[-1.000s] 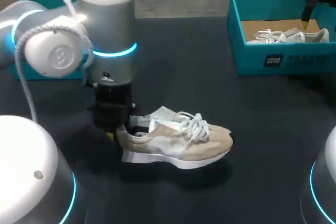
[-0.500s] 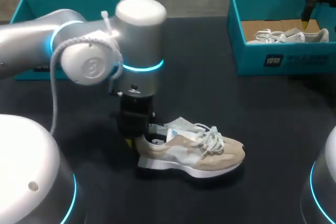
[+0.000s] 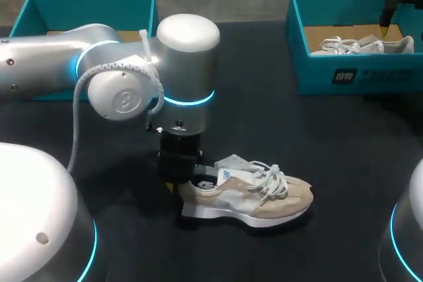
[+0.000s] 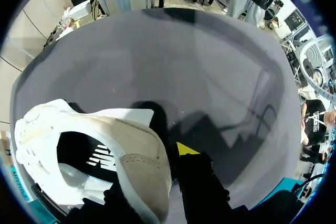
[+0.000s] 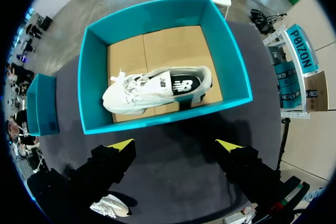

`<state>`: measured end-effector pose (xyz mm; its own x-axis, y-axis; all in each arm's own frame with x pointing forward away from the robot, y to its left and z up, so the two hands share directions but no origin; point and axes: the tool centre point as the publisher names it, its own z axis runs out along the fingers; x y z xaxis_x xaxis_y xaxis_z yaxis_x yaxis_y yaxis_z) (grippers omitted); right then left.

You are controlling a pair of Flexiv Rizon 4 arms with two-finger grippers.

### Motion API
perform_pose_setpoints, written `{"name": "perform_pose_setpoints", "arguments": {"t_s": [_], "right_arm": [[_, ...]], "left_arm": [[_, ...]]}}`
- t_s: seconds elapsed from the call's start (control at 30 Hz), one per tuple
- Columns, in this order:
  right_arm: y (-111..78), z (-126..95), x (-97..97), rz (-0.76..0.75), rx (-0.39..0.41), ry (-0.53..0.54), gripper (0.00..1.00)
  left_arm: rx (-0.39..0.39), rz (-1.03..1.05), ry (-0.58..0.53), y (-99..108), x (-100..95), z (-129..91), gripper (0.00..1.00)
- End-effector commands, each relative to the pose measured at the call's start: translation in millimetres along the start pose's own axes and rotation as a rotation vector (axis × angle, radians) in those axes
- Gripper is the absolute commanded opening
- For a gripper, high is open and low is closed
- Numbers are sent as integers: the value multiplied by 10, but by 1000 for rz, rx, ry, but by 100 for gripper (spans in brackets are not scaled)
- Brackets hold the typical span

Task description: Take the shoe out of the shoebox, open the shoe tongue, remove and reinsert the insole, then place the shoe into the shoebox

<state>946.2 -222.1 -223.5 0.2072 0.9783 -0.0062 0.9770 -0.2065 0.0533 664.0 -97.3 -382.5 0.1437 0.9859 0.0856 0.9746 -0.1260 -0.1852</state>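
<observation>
At the far left corner of the black worktop (image 3: 264, 97) stands the open teal left box (image 3: 86, 4), with a strip of brown floor showing inside.

The left arm (image 3: 59, 64) comes in from the left edge in front of that box. Its silver forearm lies about level above the worktop. At the elbow-like joint it turns straight down, with a blue ring glowing round the upright part, and a grey cable (image 3: 79, 117) loops along its near side.

The left jaws point straight down at the heel of the beige shoe (image 3: 258, 196) and grip it. In the left wrist view, the yellow fingertip (image 4: 186, 149) sits outside the heel wall. The other finger is down inside the opening, so the heel is pinched between them.

The beige shoe stands on its sole near the middle of the worktop, closer to the front edge. Its heel faces the left edge and its toe the right edge. Its white laces are loose and its tongue (image 3: 231, 165) stands up.

At the far right corner is the open teal right box (image 3: 330, 74), with a white shoe (image 5: 157, 90) lying on its brown floor.

The right jaws hang above this box and point down. They are open and hold nothing, and their yellow fingertips (image 5: 119, 145) are set wide apart.
</observation>
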Motion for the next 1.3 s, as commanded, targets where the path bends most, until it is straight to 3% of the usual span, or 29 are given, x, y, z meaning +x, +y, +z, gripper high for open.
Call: {"name": "perform_pose_setpoints", "arguments": {"t_s": [0.03, 1.3], "right_arm": [[-3, -1, 2, 1, 0, -2, 100], [-3, -1, 2, 1, 0, -2, 100]], "left_arm": [[-27, -16, 21, -53, 30, -15, 0], [-61, -68, 87, 23, 4, 102, 0]]}}
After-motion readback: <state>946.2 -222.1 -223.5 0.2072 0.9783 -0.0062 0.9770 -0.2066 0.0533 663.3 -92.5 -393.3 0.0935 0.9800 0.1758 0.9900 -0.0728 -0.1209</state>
